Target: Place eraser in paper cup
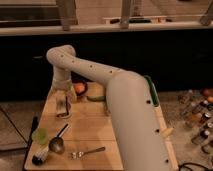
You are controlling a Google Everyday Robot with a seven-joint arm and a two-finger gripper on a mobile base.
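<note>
The robot's arm (120, 100) is a thick, rounded white tube with small dark dots along its shell and a green strip on its near segment; its pale gripper (63, 106) hangs above the wooden worktop (95, 125).
</note>
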